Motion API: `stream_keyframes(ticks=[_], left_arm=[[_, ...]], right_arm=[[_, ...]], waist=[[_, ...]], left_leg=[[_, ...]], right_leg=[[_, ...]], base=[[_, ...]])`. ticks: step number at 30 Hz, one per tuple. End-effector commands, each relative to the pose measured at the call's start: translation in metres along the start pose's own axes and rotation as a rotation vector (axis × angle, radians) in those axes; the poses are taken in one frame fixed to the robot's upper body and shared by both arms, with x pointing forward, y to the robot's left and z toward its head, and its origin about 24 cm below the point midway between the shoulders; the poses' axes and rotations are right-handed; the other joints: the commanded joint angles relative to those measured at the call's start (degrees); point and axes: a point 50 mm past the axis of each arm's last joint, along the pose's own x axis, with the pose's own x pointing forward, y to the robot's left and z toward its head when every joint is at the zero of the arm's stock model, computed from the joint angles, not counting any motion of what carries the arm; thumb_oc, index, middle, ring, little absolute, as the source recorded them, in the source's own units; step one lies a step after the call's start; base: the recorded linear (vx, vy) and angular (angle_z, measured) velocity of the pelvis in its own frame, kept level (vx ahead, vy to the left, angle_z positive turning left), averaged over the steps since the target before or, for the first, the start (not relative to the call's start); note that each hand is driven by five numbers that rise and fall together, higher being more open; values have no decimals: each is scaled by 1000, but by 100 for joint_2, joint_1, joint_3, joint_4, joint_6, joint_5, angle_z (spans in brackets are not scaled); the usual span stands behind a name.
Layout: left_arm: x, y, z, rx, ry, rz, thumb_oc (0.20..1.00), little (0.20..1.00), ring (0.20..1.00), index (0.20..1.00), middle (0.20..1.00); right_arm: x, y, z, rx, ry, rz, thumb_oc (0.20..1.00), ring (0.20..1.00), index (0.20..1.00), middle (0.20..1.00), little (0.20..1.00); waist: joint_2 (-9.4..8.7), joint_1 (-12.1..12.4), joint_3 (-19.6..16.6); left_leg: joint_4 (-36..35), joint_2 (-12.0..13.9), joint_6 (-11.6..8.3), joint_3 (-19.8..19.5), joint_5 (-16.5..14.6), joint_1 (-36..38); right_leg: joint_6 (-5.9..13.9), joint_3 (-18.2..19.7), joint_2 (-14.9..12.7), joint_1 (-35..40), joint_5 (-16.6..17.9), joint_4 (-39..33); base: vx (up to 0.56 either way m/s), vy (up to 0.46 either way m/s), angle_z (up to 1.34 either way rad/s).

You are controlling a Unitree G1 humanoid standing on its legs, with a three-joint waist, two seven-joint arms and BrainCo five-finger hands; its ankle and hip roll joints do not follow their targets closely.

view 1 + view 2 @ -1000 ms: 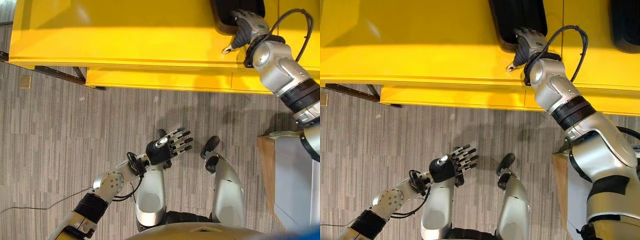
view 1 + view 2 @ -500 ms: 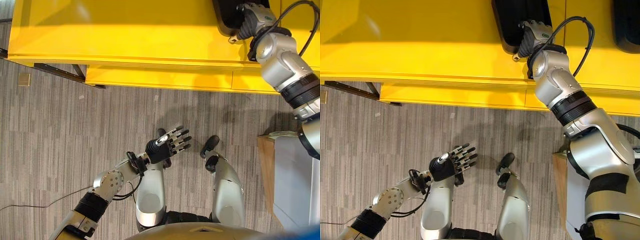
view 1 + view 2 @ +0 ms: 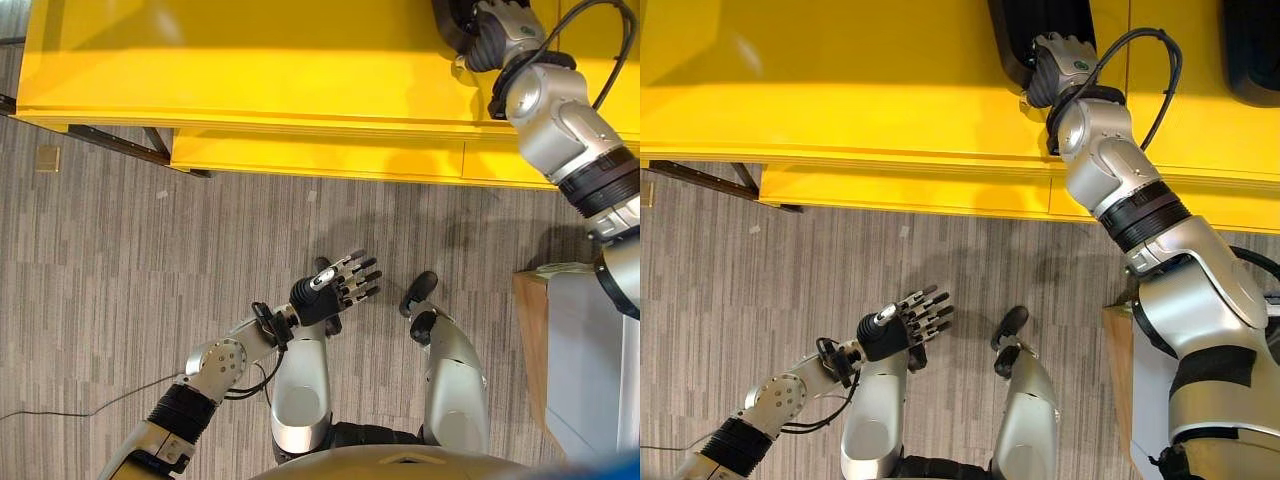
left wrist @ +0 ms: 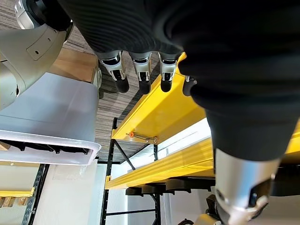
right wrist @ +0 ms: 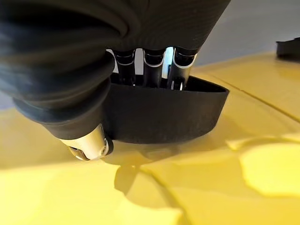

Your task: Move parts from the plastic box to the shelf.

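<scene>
The black part [image 3: 1040, 35] sits on top of the yellow shelf [image 3: 840, 90], and my right robot hand [image 3: 1058, 68] is on its near rim — fingers [image 5: 152, 65] drop over the wall into it, so I can't tell whether they're gripping. The left robot hand [image 3: 335, 288] hangs low over the floor [image 3: 120, 260], fingers spread, holding nothing. The plastic box [image 4: 47, 122] is off to my right.

The right hand [image 3: 497, 28] reaches over a black part [image 3: 450, 22] on the yellow shelf [image 3: 250, 70]; the left hand [image 3: 335, 288] hangs with fingers spread above the floor [image 3: 100, 260].
</scene>
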Motion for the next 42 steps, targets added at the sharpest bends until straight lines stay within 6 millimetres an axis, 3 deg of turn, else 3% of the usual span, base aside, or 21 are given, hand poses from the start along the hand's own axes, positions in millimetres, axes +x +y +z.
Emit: stream_keyframes(ticks=[1, 17, 31, 35, 42], left_arm=[[7, -23, -10, -21, -8, -111, 1000, 1000, 1000, 1000, 1000], [11, -23, -12, -28, -22, -121, 1000, 1000, 1000, 1000, 1000], [17, -31, -8, -103, -78, -171, 1000, 1000, 1000, 1000, 1000], [20, -32, -6, -8, -55, -151, 1000, 1000, 1000, 1000, 1000], [20, -35, -1, -13, -67, -153, 1000, 1000, 1000, 1000, 1000]], right_arm=[[0, -18, 10, -32, -53, -64, 200, 200, 200, 200, 200], [-3, -5, 20, 34, -53, -76, 200, 200, 200, 200, 200], [-3, 9, 12, 138, 55, -71, 200, 200, 200, 200, 200], [-3, 20, 7, 202, 100, -30, 200, 200, 200, 200, 200], [-3, 26, 9, 246, 74, -13, 200, 200, 200, 200, 200]], waist=[[20, 177, -150], [53, 178, -150], [41, 152, -150], [52, 146, -150], [94, 131, -150]], left_leg=[[-119, 537, -636, -249, 90, 79], [-107, 546, -626, -220, 82, 101], [-101, 529, -620, -219, 71, 76], [-93, 514, -605, -216, 61, 78], [-80, 503, -599, -198, 55, 83]], right_leg=[[562, 20, -316, -142, -394, 638], [562, 17, -339, -130, -425, 682], [549, 66, -304, -170, -406, 656], [550, 78, -303, -157, -395, 638], [561, 92, -327, -158, -397, 644]], base=[[0, 0, 0], [0, 0, 0], [0, 0, 0], [0, 0, 0], [2, 19, 0]])
